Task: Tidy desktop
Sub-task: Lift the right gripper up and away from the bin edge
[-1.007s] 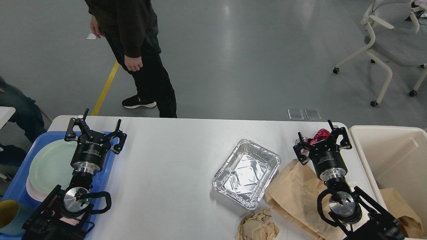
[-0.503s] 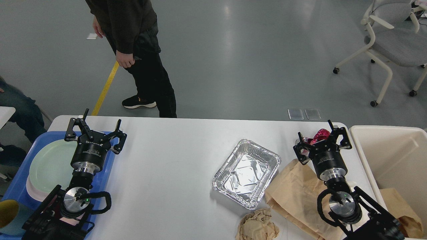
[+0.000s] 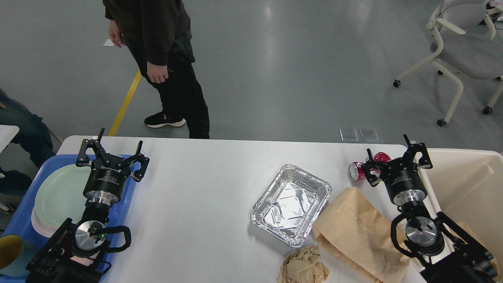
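Since the last look our right gripper (image 3: 397, 155) has swung right, toward the cream bin (image 3: 463, 184), and the crushed red can (image 3: 363, 167) it covered now lies in plain sight on the desktop (image 3: 204, 196). The bystander (image 3: 165, 59) beyond the far edge has shifted stance. Our left gripper (image 3: 112, 151) has not moved.

Head view. The desktop's far edge runs straight across, with rounded corners at both ends. Broad bare room lies in the middle, between the blue tray (image 3: 17, 220) at the left end and the foil pan (image 3: 290, 204). The right end is crowded: the foil pan touches a flat brown paper bag (image 3: 359, 232), and a crumpled paper ball (image 3: 304, 267) sits at the near edge just below the pan. The bin stands tight against the right edge.

Our right gripper hangs over the far right corner, fingers spread and empty, with the can just to its left, partly behind one finger; we cannot tell whether they touch. Our left gripper hovers over the tray's inner edge, fingers likewise apart, holding nothing. A pale green plate (image 3: 59, 196) lies in the tray under that arm.

The desktop is white, matte and smooth, spanning nearly the whole width below both grippers.
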Tool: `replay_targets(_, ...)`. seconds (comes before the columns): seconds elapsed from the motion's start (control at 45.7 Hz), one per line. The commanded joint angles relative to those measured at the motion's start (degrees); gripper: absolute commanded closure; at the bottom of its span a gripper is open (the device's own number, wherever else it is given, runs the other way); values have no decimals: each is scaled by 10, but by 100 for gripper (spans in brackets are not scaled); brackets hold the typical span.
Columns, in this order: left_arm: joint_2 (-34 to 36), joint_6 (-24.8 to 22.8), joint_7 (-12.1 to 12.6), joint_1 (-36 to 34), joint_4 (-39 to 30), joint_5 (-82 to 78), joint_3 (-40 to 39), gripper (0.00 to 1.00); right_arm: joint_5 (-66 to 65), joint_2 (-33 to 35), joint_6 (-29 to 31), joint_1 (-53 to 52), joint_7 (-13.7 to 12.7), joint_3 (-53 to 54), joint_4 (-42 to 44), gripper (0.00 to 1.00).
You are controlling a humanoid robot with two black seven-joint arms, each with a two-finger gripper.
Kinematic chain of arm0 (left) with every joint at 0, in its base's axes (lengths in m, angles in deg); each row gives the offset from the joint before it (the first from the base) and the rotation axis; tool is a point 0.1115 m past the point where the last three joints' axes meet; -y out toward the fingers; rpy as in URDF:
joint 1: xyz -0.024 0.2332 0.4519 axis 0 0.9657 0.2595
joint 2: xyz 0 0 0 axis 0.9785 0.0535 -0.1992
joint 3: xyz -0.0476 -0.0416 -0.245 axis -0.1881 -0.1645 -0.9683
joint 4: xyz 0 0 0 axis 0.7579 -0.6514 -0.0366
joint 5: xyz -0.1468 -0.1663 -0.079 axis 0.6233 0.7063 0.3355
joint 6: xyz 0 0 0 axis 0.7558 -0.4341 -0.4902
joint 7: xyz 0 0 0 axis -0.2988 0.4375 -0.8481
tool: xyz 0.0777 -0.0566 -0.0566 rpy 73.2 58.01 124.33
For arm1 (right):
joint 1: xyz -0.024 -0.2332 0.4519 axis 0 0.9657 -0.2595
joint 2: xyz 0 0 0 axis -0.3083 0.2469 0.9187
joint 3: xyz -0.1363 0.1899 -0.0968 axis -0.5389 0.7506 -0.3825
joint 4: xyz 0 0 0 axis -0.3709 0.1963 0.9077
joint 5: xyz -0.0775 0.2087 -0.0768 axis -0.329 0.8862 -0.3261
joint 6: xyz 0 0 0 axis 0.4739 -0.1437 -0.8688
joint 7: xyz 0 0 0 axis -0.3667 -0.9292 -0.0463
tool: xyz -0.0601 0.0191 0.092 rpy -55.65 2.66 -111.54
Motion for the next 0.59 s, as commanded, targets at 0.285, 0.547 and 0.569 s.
replay_targets(0.285, 0, -1, 0, 0, -1, 0, 0, 4, 31, 58, 13, -18, -19, -6, 9, 0)
replay_targets(0.547, 0, -1, 0, 0, 0, 0, 0, 4, 32, 60, 94, 24, -21, -4, 10, 0)
replay_targets(0.569, 0, -1, -1, 0, 0, 0, 0, 4, 32, 59, 101, 25, -21, -4, 11, 0)
